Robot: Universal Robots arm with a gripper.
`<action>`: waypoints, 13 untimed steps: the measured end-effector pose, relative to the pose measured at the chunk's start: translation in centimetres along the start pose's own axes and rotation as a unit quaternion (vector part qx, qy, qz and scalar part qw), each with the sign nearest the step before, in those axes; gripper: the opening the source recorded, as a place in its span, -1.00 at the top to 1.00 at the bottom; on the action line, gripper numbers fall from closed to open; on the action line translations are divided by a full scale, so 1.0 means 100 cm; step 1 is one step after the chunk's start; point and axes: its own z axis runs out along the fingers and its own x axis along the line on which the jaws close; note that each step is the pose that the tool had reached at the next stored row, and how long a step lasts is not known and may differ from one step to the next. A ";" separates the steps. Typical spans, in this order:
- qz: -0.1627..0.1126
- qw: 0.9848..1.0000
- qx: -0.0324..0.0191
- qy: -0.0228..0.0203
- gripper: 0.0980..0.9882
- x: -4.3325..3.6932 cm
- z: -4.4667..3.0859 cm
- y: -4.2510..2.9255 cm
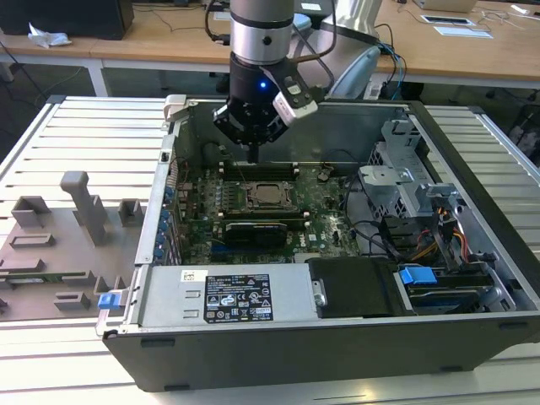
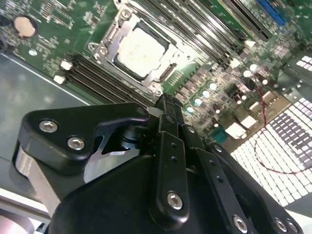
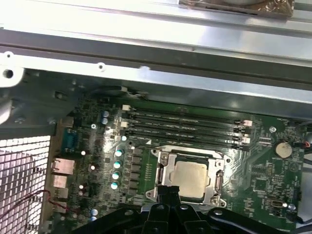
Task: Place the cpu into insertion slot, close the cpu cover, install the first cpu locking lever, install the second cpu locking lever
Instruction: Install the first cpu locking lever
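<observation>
Plainly the gripper [image 1: 253, 154] hangs low inside the open computer case [image 1: 472, 160]. Its two fingers are pressed together into one narrow tip with nothing between them. In both wrist views that tip sits just beside a corner of the insertion slot [image 3: 218, 195], a little above the motherboard [image 3: 265, 180] as far as I can judge. The cpu [image 3: 191, 174] lies flat in the slot, its dull grey top showing through the cut-out of the cpu cover [image 3: 165, 173], which looks to be lying down around it rather than standing up. So to my eye the placing and the cover are done and the work in hand is the locking levers, though I cannot tell whether either is hooked down. A lever of that kind is a thin wire, so I reckon the move calls for the closed tip to bear squarely on it and carry it under its catch without skidding onto the circuitry. Counting outward, I see one arm [image 1: 261, 34], one gripper, one cpu, one insertion slot and one cpu cover. There are four long black memory slots [image 3: 183, 127] in the bank just beyond the slot in the first wrist view, and one round coin battery [image 3: 282, 149]. One long black card [image 1: 253, 229] lies on the side of the slot nearer the exterior camera.
</observation>
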 end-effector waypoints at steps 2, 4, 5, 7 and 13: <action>0.000 1.000 0.000 0.000 0.98 0.0033 0.0001 0.0004; 0.000 1.000 0.000 0.000 0.98 0.0094 0.0001 0.0011; 0.000 1.000 0.000 -0.001 0.98 0.0130 0.0002 0.0016; 0.000 1.000 0.000 -0.001 0.98 0.0190 0.0003 0.0023; 0.000 1.000 0.000 -0.001 0.98 0.0286 0.0014 0.0039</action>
